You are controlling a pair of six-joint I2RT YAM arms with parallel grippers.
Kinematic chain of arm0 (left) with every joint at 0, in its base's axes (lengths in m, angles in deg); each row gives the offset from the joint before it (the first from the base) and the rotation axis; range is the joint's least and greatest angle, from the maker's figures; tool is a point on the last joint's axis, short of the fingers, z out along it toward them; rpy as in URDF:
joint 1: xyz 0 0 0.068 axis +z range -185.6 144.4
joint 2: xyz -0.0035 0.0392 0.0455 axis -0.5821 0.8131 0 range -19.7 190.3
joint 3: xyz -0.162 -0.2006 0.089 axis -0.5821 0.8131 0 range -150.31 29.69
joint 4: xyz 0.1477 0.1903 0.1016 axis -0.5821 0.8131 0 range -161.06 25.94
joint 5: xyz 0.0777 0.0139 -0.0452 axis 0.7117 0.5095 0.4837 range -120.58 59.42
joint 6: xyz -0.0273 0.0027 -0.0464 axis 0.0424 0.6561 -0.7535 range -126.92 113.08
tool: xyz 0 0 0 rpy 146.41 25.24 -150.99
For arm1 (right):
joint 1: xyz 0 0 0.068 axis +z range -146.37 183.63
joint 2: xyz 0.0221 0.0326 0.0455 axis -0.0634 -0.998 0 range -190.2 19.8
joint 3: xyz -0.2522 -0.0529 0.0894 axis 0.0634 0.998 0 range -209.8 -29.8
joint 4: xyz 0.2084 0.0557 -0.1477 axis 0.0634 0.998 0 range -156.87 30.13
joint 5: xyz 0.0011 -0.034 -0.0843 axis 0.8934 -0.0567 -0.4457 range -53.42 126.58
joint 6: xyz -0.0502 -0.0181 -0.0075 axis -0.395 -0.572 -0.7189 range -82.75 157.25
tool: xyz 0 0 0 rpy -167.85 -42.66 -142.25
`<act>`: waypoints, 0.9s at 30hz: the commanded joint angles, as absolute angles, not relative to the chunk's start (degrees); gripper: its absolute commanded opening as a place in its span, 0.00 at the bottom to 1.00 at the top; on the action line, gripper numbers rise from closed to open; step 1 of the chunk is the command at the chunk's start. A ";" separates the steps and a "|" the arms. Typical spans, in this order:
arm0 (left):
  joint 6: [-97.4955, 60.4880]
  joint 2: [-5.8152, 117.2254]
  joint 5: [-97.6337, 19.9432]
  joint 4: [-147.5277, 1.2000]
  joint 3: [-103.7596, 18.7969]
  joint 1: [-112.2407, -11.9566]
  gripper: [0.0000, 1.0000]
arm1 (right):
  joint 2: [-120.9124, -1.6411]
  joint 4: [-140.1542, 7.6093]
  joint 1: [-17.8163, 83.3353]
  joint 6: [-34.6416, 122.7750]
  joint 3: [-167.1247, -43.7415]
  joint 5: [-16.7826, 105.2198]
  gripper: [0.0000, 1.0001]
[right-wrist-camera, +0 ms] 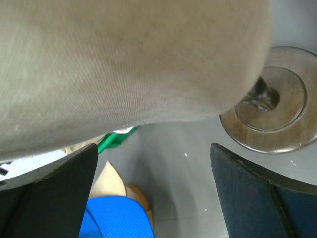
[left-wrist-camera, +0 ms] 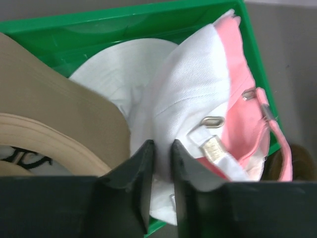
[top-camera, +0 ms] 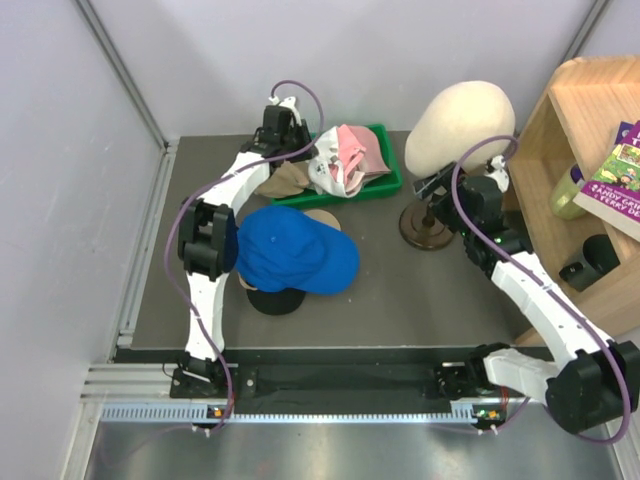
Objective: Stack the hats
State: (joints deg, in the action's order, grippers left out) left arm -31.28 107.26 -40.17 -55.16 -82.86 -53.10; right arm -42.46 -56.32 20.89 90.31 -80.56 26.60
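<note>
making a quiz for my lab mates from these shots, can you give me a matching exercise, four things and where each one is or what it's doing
Column A
1. blue hat
2. pink hat
3. mannequin head
4. left gripper

Column B
a. lying in the green bin
b. mounted on the round wooden stand
c. resting on top of the black hat
d. pinched on the fabric of the white hat

Pairs: 1-c, 2-a, 3-b, 4-d
</note>
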 commanded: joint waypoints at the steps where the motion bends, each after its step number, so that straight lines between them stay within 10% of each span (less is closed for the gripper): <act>1: -31.62 105.81 -42.28 -62.09 -85.01 -52.74 0.11 | -44.96 -59.13 19.98 89.63 -84.46 28.75 0.94; 2: -31.53 105.28 -41.58 -62.36 -85.01 -52.65 0.00 | -45.23 -59.22 19.98 89.63 -84.81 28.93 0.94; 19: -27.58 98.51 -41.04 -58.85 -82.38 -47.03 0.01 | -45.59 -60.98 19.89 90.16 -83.94 29.19 0.93; 21: -26.35 99.30 -42.27 -56.13 -83.94 -46.50 0.28 | -45.41 -60.98 19.98 90.42 -83.59 29.19 0.93; 22: -26.09 99.56 -41.84 -55.07 -84.56 -46.50 0.59 | -45.15 -61.15 19.89 90.60 -83.24 29.19 0.93; 27: -20.83 95.36 -35.97 -56.46 -84.57 -50.78 0.89 | -44.88 -61.42 19.98 90.95 -82.62 29.28 0.93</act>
State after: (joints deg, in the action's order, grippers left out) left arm -26.39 101.83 -40.87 -54.81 -83.15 -46.80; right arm -45.95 -57.98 20.69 90.42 -82.35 28.98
